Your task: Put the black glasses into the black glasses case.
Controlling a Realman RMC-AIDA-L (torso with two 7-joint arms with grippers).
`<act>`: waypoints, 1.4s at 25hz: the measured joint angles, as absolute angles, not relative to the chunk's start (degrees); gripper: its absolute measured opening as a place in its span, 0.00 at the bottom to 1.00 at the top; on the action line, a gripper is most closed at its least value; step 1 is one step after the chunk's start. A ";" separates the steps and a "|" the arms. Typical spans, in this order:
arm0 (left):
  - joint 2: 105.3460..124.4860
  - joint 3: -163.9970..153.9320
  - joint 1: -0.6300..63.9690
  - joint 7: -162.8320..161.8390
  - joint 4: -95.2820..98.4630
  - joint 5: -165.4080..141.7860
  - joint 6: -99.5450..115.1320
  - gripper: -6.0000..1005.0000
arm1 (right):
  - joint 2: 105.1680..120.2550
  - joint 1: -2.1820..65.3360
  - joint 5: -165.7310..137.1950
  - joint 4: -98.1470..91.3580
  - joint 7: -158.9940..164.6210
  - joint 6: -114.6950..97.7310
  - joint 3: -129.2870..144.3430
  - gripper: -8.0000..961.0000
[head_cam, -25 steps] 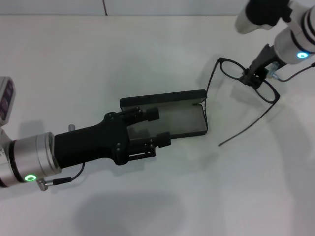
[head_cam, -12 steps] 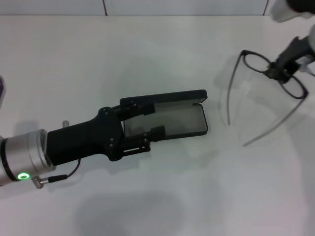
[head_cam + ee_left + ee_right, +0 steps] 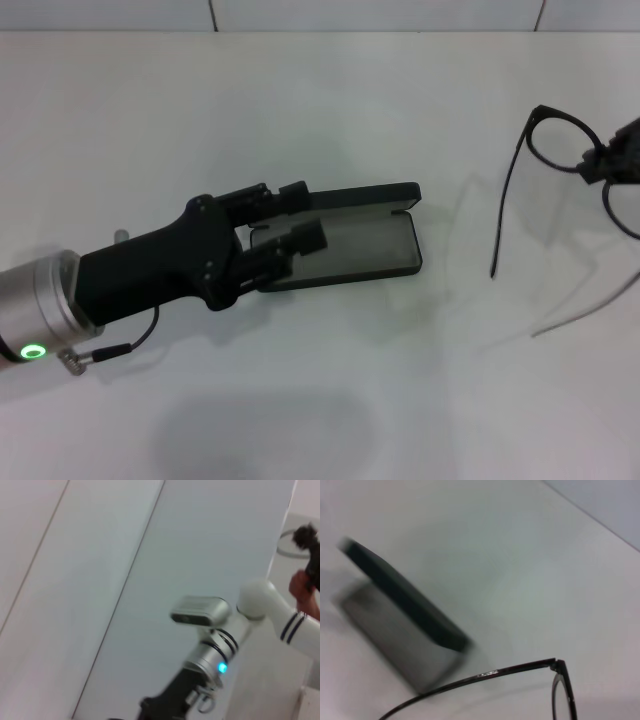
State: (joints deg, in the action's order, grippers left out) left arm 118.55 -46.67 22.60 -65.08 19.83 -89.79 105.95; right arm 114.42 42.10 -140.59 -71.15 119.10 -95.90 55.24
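Now the black glasses (image 3: 560,170), thin dark frame with long slim temples unfolded, hang above the white worktop (image 3: 330,110) at its right edge, pinched at the bridge by my right end effector (image 3: 615,165). Their temples point toward me. My left end effector (image 3: 285,225), fingers parted, hovers well above the left end of the open black glasses case (image 3: 355,240), which lies lengthwise left to right.

The head camera looks steeply down on the table (image 3: 330,110). The left wrist camera faces the wall; the right wrist camera shares the case (image 3: 405,600) closer.
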 joint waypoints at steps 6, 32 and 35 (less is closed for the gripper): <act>119.43 -46.68 24.21 -64.71 19.98 -86.94 106.41 0.50 | 113.06 39.98 -127.80 -64.91 112.52 -104.71 49.40 0.13; 120.17 -47.88 33.21 -60.05 13.88 -86.37 104.40 0.04 | 115.75 46.64 -115.53 -40.24 102.24 -102.25 49.91 0.13; 120.17 -47.93 33.62 -59.09 12.85 -86.29 103.76 0.04 | 115.75 46.86 -114.48 -40.06 102.18 -102.29 50.30 0.13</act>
State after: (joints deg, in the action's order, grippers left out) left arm 120.17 -47.93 33.62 -59.09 12.85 -86.29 103.76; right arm 115.75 46.86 -114.48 -40.06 102.18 -102.29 50.30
